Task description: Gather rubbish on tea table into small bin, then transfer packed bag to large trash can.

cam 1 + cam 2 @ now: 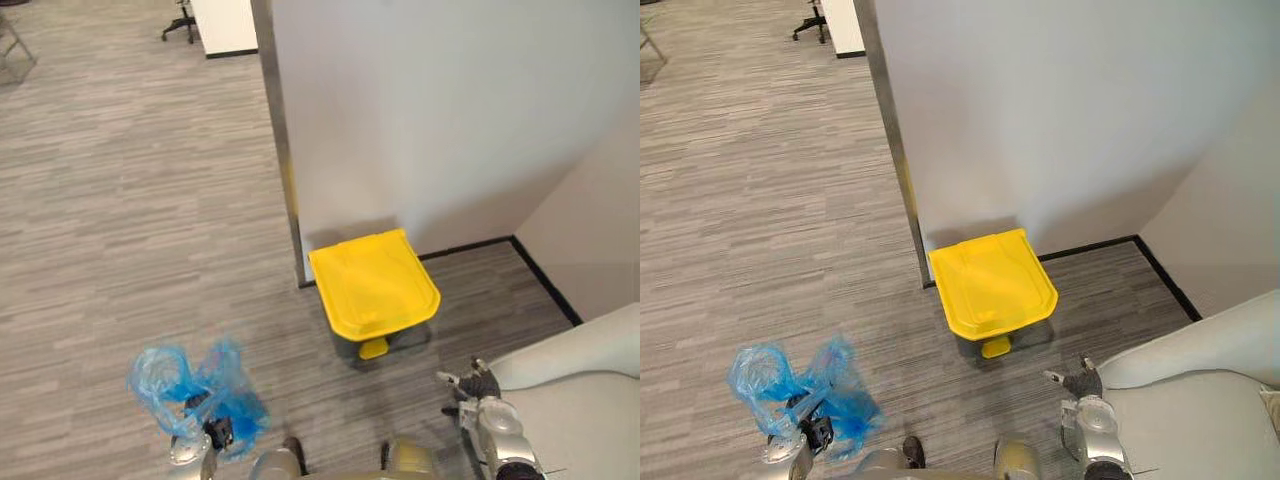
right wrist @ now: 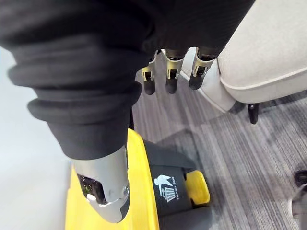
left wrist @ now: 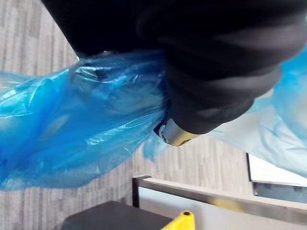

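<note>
So the left hand (image 1: 212,433) is down at the near left, fingers clenched into the bunched-up top of the blue bag (image 1: 232,396). The bag is puffed out around the hand and hanging above the grey carpet (image 1: 120,200). In the left wrist view the crinkly plastic is pulled tight against the dark cover, with the thumb (image 3: 173,134) poking out beside it.

The right hand (image 1: 478,390) is at the near right with nothing in it. Its fingers (image 2: 171,81) hang loose and fairly straight, and its thumb (image 2: 106,189) sticks out apart from them.

The large trash can (image 1: 372,282) sits ahead in the middle, up against the white partition (image 1: 420,120) near its free left end. It has a black body, its yellow lid is down, and a yellow foot pedal (image 1: 373,348) is on the near side. The bag is well left of the can and nearer, not touching it.

A light grey sofa (image 1: 585,395) is just right of the right hand. An office chair (image 1: 180,20) is way off at the far left.
</note>
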{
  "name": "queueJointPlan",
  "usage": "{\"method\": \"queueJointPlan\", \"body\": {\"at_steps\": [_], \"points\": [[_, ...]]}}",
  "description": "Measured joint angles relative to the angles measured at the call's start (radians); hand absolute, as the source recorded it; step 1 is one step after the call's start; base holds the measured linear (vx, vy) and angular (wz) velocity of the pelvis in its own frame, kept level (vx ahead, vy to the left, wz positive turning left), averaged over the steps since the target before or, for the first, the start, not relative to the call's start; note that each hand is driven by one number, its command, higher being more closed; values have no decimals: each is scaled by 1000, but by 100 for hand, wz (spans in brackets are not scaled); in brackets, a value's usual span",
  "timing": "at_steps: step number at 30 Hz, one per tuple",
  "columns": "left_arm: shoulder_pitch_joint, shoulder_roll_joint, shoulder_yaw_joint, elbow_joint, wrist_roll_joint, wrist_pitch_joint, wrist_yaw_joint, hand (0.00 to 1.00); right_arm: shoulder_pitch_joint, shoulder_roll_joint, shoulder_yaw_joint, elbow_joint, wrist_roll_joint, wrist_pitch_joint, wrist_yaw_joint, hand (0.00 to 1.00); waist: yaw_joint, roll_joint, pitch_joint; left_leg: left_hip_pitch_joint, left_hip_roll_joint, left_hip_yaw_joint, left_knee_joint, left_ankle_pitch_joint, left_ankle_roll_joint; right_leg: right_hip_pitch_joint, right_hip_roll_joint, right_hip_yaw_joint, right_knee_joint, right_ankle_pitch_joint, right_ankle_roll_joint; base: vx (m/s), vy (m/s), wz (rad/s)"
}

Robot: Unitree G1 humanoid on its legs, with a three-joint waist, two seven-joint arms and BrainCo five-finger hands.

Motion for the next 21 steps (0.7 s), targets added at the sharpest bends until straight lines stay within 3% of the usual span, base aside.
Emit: {"method": "queueJointPlan", "body": {"at_steps": [1, 2, 3, 5, 8, 10, 12, 15, 18, 21], "points": [[-13, 12, 1, -1, 0, -1, 0, 100, -1, 16, -1, -6, 0, 0, -1, 0, -5, -30, 9, -7, -24, -3, 38, -21, 4, -4, -10, -22, -83, 3, 3, 95, 6, 32], [-29, 30, -3, -14, 0, -5, 0, 100, 1, 27, -1, -22, 1, -2, -1, 0, -21, -74, 30, -69, -41, -13, 231, -86, 29, 17, -29, -49, -226, 26, 32, 137, 52, 52], [-65, 7, -32, -2, 0, 4, -2, 100, -14, -6, -9, -32, 2, 1, -4, 0, -31, -18, 91, -62, 10, -46, 374, -204, -2, 56, -32, -91, -158, 127, 92, 120, 99, 41], [-78, -2, -51, -13, -1, 4, 1, 100, 8, -13, -33, -44, 9, 14, -5, 0, -29, -3, 117, -41, -3, -63, 415, -256, 5, 5, -59, -87, 19, 64, 129, 72, 57, 35], [-100, 2, -57, -48, 0, 4, 2, 100, 65, -15, -50, -48, 14, 26, -4, 0, -28, 5, 92, -80, -15, -142, 466, -303, -13, -8, -33, -16, 63, -18, 47, 144, -98, 74], [-96, -3, -57, -50, 0, 4, 2, 100, 82, -16, -111, -46, 20, 28, -3, 0, -31, 44, 64, -105, -4, -219, 466, -315, -38, 14, -16, -47, 72, -69, 40, 289, -193, 92], [-93, -10, -57, -54, 0, 6, 2, 100, 76, -20, -117, -44, 20, 28, -4, 0, -24, 63, 51, -122, 13, -253, 462, -308, -64, 7, -7, -79, 86, -91, 21, 287, -171, 54], [-92, -23, -65, -52, 0, 6, 2, 100, 30, -13, -107, -43, 20, 22, -4, 0, -19, 63, 43, -98, 24, -269, 380, -280, -85, 8, 8, -82, 91, -106, 8, 284, -162, 24], [-80, -26, -68, -50, 0, 4, 1, 100, 22, -13, -100, -21, 20, 18, -3, 0, -21, 62, -13, -64, 24, -271, 252, -224, -96, 11, 24, -49, 73, -102, 2, 153, -74, 21], [-63, -12, -72, -27, 0, 2, 1, 100, 23, -18, -97, 21, 20, 19, -3, 0, -23, 61, -40, -14, 25, -297, 161, -159, -96, 27, 38, -26, 78, -74, -41, 205, -87, 31]]}}
